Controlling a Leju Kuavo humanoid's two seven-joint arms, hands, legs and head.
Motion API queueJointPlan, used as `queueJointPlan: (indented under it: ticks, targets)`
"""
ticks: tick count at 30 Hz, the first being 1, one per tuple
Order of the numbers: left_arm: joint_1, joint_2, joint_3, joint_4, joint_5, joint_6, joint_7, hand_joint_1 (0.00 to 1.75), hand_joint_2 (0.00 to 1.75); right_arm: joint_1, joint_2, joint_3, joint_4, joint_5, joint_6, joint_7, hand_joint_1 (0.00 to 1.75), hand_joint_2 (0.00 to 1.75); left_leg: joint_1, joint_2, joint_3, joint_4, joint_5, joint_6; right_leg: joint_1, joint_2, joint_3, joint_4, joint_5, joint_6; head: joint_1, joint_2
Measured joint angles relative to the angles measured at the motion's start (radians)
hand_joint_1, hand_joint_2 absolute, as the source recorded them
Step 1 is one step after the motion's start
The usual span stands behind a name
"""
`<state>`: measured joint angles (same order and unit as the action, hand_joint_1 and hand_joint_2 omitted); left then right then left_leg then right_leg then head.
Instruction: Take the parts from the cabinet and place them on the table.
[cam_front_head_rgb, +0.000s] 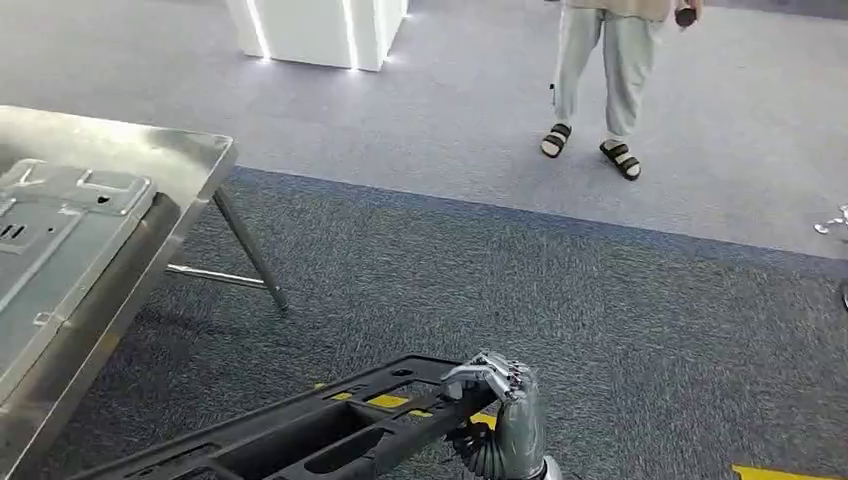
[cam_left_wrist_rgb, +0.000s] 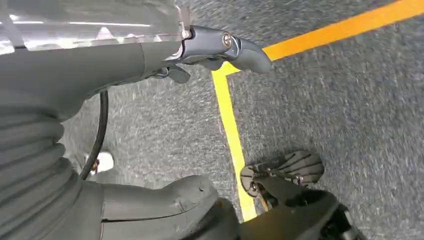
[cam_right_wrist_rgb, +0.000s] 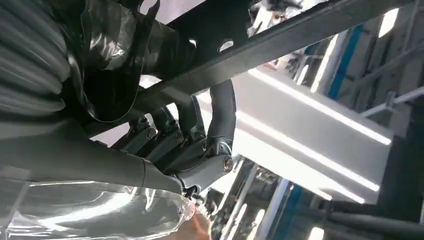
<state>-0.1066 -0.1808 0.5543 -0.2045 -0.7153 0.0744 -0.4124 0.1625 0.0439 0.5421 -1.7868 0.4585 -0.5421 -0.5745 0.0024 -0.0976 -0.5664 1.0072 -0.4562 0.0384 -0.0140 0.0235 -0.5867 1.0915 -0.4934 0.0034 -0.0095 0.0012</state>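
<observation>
Right hand grips the black frame, fingers curled over its bar. Left hand looks empty, fingers open; table sits far left of the right hand.

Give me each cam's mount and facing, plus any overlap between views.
Head view: high on the body, facing forward and down at carpet, steel table and a standing person; right hand grips a black frame part.
Left wrist view: behind the left hand, facing the floor's yellow line.
Right wrist view: behind the right hand, looking up past the part.
Shared: head and right wrist views show the right hand on the part.
</observation>
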Motion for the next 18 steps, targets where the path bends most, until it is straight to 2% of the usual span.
queueJointPlan:
  ticks: [1,2,4,5,6,7,8,9,10,11,12,13,14,15,16,17,18]
  targets:
    - [0.000,-0.001,0.000,0.000,0.000,0.000,0.000,0.00,1.75,0.000,0.000,0.000,0.000,0.002,-0.001,0.001,1.75,1.75,0.000,-0.011,-0.005,0.004,-0.003,-0.004,-0.003,0.050,0.018,-0.042,-0.006,-0.006,0.000,0.000]
    - [-0.002,0.000,0.000,0.000,0.000,-0.001,0.000,0.00,1.75,0.001,0.000,0.000,-0.001,0.003,-0.002,0.002,1.75,1.75,-0.005,-0.024,-0.012,0.014,-0.005,-0.010,-0.005,0.052,0.018,-0.055,-0.002,-0.003,-0.001,0.000]
    - [0.001,0.000,0.002,0.000,0.000,0.000,-0.001,0.00,1.75,0.002,0.000,0.000,-0.003,0.004,-0.002,0.003,1.75,1.75,0.002,-0.037,-0.019,0.010,0.000,-0.019,0.001,0.037,0.016,-0.052,-0.001,-0.005,0.000,0.000]
    - [0.005,0.000,0.002,0.000,-0.001,0.000,-0.001,0.00,1.75,0.000,0.000,0.001,-0.003,0.006,-0.002,0.003,1.75,1.75,0.003,-0.051,-0.023,0.006,0.003,-0.029,0.001,0.024,0.019,-0.056,0.002,-0.012,0.000,0.000]
    - [0.007,0.001,0.002,0.000,-0.001,0.000,-0.001,0.00,1.75,0.000,0.001,0.001,-0.004,0.006,-0.002,0.003,1.75,1.75,0.004,-0.038,-0.023,0.014,-0.006,-0.032,-0.007,0.009,0.025,-0.071,0.009,-0.022,0.000,0.000]
    - [0.008,0.001,0.002,0.000,-0.001,0.000,-0.001,0.00,1.75,0.001,0.001,0.002,-0.004,0.007,-0.002,0.003,1.75,1.75,-0.001,0.028,-0.034,0.045,-0.029,-0.037,-0.005,-0.003,0.031,-0.078,0.010,-0.026,0.000,0.000]
    - [0.006,0.001,0.002,0.000,0.000,0.000,-0.002,0.00,1.75,0.002,0.001,0.002,-0.005,0.009,-0.002,0.003,1.75,1.75,0.000,0.059,-0.065,0.105,-0.066,-0.042,-0.004,-0.017,0.032,-0.079,0.009,-0.032,0.000,0.000]
    - [0.003,0.001,0.002,0.000,-0.001,0.000,-0.002,0.00,1.75,0.002,0.001,0.002,-0.005,0.009,-0.003,0.003,1.75,1.75,0.002,0.075,-0.104,0.182,-0.105,-0.046,-0.003,-0.033,0.031,-0.079,0.008,-0.033,-0.001,0.000]
    - [0.002,0.000,0.002,0.000,0.000,0.000,-0.002,0.00,1.75,0.003,0.001,0.002,-0.005,0.010,-0.003,0.003,1.75,1.75,0.006,0.082,-0.140,0.257,-0.134,-0.050,-0.002,-0.049,0.031,-0.078,0.007,-0.034,0.000,0.000]
    - [0.002,0.000,0.002,0.000,0.000,0.000,-0.002,0.00,1.75,0.003,0.001,0.002,-0.005,0.011,-0.005,0.004,1.75,1.75,0.010,0.087,-0.167,0.309,-0.146,-0.056,-0.002,-0.067,0.031,-0.078,0.006,-0.034,-0.001,0.000]
    - [0.002,0.000,0.002,0.000,0.000,0.000,-0.002,0.00,1.75,0.003,0.001,0.002,-0.005,0.013,-0.007,0.005,1.75,1.75,0.014,0.091,-0.165,0.306,-0.131,-0.060,-0.002,-0.081,0.032,-0.078,0.004,-0.034,-0.001,0.000]
    - [0.002,0.000,0.002,0.000,0.000,0.000,-0.002,0.00,1.75,0.002,0.001,0.002,-0.005,0.014,-0.010,0.005,1.75,1.75,0.018,0.096,-0.141,0.260,-0.099,-0.063,-0.003,-0.095,0.033,-0.077,0.002,-0.031,-0.001,0.000]
    - [0.003,0.001,0.003,0.000,-0.002,0.000,-0.002,0.00,1.75,0.002,0.001,0.002,-0.005,0.015,-0.013,0.006,1.75,1.75,0.021,0.107,-0.094,0.171,-0.052,-0.066,-0.005,-0.108,0.035,-0.074,-0.001,-0.026,-0.001,0.000]
    - [0.004,0.001,0.003,0.000,-0.002,0.000,-0.002,0.00,1.75,0.002,0.001,0.002,-0.005,0.016,-0.013,0.006,1.75,1.75,0.023,0.130,-0.042,0.075,-0.011,-0.066,-0.007,-0.120,0.038,-0.071,-0.006,-0.020,-0.001,0.000]
    - [0.002,0.000,0.002,0.000,-0.002,0.000,-0.002,0.00,1.75,0.002,0.001,0.002,-0.006,0.016,-0.013,0.006,1.75,1.75,0.017,0.188,-0.016,0.016,-0.017,-0.065,-0.005,-0.129,0.041,-0.069,-0.011,-0.012,-0.001,0.000]
    - [0.001,0.000,0.003,0.000,-0.003,0.000,-0.002,0.00,1.75,0.001,0.001,0.002,-0.006,0.016,-0.013,0.006,1.75,1.75,0.011,0.181,-0.013,0.014,-0.011,-0.052,0.003,-0.140,0.040,-0.065,-0.016,-0.005,0.000,0.000]
    - [0.000,0.001,0.003,0.000,-0.003,0.000,-0.002,0.00,1.75,0.001,0.001,0.002,-0.006,0.016,-0.013,0.006,1.75,1.75,0.010,0.164,-0.016,0.017,-0.010,-0.043,0.002,-0.144,0.044,-0.066,-0.016,0.000,0.000,0.000]
